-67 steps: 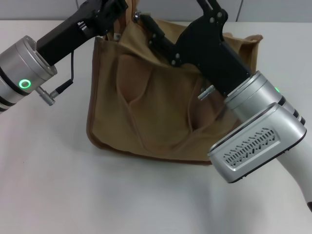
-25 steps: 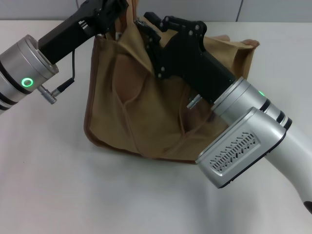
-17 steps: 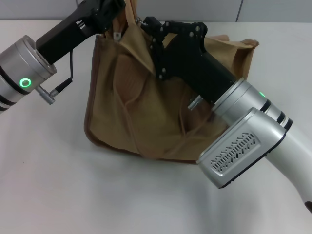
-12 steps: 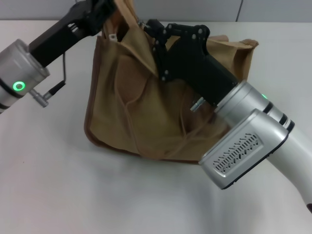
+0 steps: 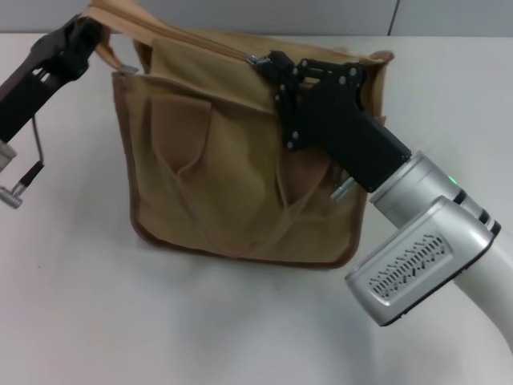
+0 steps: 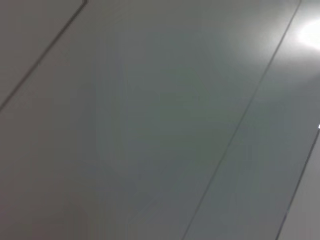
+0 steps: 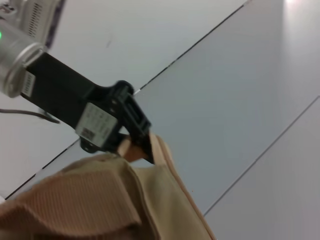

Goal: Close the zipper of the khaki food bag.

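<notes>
Khaki food bag (image 5: 232, 160) stands mid-surface. Left end effector (image 5: 84, 32) is clamped on its 10 o'clock corner. Right end effector (image 5: 268, 64) pinches the zipper (image 5: 253, 59) pull — track runs 10-to-3 o'clock, unclosed length lying toward 3.

- Right arm (image 5: 425, 241): silver wrist housing with slotted vents, small green light, black angular end effector (image 5: 268, 62) body with screws.
- Left arm (image 5: 36, 76): black end effector (image 7: 131, 131) body, white label, thin black cable, silver cuff.
</notes>
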`<state>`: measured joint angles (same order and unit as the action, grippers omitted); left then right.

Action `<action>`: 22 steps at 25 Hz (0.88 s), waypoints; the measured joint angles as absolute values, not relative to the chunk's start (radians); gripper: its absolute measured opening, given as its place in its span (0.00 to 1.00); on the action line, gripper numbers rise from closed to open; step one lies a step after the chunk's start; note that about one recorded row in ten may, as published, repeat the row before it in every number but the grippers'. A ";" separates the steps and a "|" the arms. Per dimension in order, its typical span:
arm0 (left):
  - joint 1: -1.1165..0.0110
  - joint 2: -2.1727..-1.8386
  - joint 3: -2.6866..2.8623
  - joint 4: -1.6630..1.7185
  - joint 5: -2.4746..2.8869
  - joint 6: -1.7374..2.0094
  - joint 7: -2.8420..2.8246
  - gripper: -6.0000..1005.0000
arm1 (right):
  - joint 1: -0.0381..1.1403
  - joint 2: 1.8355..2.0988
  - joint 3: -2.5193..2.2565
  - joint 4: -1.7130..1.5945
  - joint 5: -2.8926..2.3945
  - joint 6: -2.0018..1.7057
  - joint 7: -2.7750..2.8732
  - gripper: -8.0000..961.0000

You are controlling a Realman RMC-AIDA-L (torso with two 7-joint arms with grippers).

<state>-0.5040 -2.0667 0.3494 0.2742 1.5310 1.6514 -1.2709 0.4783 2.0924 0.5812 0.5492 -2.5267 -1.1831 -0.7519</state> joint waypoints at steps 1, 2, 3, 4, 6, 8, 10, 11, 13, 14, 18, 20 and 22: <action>-0.499 -2.066 0.348 0.276 1.529 1.650 -1.271 0.12 | 0.470 2.092 0.584 0.546 -2.527 -1.184 -0.746 0.01; -0.493 -2.066 0.347 0.279 1.527 1.646 -1.271 0.12 | 0.465 2.092 0.586 0.543 -2.527 -1.185 -0.740 0.01; -0.489 -2.066 0.346 0.282 1.524 1.642 -1.271 0.12 | 0.455 2.092 0.588 0.535 -2.527 -1.183 -0.731 0.01; -0.487 -2.066 0.346 0.285 1.524 1.640 -1.271 0.12 | 0.448 2.092 0.589 0.531 -2.526 -1.185 -0.723 0.01; -0.484 -2.065 0.346 0.286 1.523 1.636 -1.270 0.12 | 0.427 2.092 0.591 0.525 -2.526 -1.196 -0.708 0.01; -0.484 -2.065 0.345 0.286 1.522 1.635 -1.270 0.12 | 0.397 2.092 0.592 0.524 -2.526 -1.220 -0.705 0.01; -0.484 -2.065 0.345 0.286 1.521 1.634 -1.270 0.12 | 0.369 2.092 0.592 0.523 -2.526 -1.251 -0.704 0.01; -0.484 -2.065 0.345 0.286 1.521 1.634 -1.270 0.13 | 0.356 2.092 0.592 0.523 -2.525 -1.263 -0.702 0.01; -0.486 -2.064 0.346 0.286 1.518 1.632 -1.270 0.13 | 0.341 2.092 0.593 0.520 -2.524 -1.278 -0.696 0.01; -0.488 -2.064 0.347 0.286 1.518 1.631 -1.271 0.13 | 0.334 2.091 0.593 0.513 -2.524 -1.286 -0.687 0.01; -0.491 -2.064 0.351 0.286 1.518 1.624 -1.271 0.13 | 0.328 2.091 0.593 0.468 -2.513 -1.310 -0.644 0.01; -0.491 -2.064 0.352 0.286 1.520 1.623 -1.272 0.13 | 0.325 2.091 0.593 0.454 -2.498 -1.325 -0.610 0.01; -0.491 -2.065 0.352 0.286 1.522 1.622 -1.273 0.13 | 0.321 2.091 0.589 0.447 -2.492 -1.353 -0.577 0.02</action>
